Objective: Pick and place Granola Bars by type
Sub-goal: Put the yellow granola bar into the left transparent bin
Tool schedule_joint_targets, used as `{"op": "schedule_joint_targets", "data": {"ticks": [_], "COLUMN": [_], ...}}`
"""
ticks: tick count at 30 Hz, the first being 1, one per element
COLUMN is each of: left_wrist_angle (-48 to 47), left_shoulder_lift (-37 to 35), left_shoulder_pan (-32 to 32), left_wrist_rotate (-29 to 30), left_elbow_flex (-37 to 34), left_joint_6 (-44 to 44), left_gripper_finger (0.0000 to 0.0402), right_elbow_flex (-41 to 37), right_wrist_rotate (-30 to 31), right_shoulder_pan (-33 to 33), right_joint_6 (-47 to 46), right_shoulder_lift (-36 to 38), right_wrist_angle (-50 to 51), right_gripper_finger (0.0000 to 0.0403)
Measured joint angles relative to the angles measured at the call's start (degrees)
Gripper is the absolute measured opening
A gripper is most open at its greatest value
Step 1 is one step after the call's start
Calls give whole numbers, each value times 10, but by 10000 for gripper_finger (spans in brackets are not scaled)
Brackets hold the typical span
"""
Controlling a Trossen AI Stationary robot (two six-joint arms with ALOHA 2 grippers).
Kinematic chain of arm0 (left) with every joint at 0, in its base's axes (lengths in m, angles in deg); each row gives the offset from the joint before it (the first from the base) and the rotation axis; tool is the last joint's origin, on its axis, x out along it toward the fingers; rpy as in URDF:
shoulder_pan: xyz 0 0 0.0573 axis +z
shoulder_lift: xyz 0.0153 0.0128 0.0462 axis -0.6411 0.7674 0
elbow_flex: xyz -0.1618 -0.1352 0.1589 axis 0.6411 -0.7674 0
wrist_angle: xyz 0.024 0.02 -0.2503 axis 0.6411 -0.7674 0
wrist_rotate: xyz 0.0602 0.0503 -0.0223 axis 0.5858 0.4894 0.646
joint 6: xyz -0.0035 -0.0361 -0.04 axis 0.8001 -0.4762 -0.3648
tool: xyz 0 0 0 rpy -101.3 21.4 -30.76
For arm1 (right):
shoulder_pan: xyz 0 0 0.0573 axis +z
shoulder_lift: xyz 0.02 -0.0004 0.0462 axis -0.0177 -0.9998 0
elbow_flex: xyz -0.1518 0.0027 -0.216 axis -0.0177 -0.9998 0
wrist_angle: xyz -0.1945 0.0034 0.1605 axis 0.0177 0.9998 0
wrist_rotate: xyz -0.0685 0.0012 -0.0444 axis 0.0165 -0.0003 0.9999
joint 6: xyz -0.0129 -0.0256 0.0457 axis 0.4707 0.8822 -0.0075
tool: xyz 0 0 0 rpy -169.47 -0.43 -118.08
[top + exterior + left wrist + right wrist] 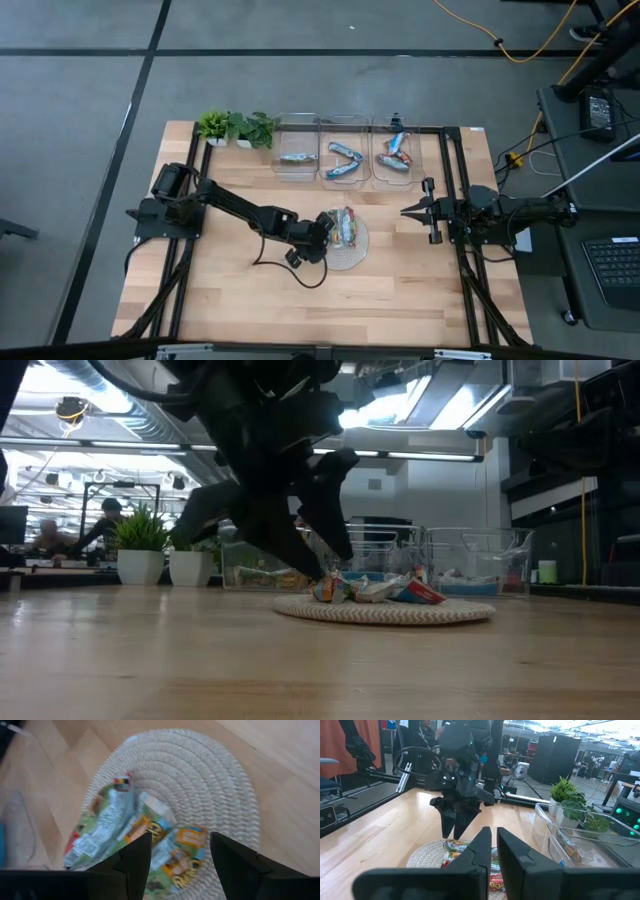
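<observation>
A small heap of granola bars in green, white and orange wrappers lies on a round woven mat in the middle of the table. My left gripper slants down over the heap's near side, open. Its fingers stand on either side of a green and orange bar; I cannot tell whether they touch it. In the low view its fingertips are just above the bars. My right gripper waits shut at the table's right, level, pointing at the mat.
Three clear bins stand along the far edge: the left with a greenish bar, the middle with blue bars, the right with blue and red bars. Potted plants stand at the far left. Bare wood lies near the front edge.
</observation>
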Motion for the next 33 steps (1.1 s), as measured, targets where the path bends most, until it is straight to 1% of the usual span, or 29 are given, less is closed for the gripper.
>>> {"op": "schedule_joint_targets", "data": {"ticks": [7,14,21,27,33], "left_wrist_angle": [10,9,18,32,32], "left_shoulder_lift": [1,21,42,44,45], "left_shoulder_pan": [11,10,8,8,8], "left_wrist_rotate": [-8,-28,-28,-27,-28], "left_elbow_flex": [0,0,2,1,1], "left_joint_6": [0,0,0,-13,-19], "left_gripper_finger": [186,186,179,158,127], "right_elbow_flex": [0,0,0,0,0], "right_wrist_rotate": [0,0,0,0,0], "right_shoulder_pan": [0,0,0,0,0], "right_joint_6": [0,0,0,0,0], "right_shoulder_lift": [0,0,0,0,0], "right_wrist_angle": [0,0,0,0,0], "right_gripper_finger": [34,34,34,34,34]}}
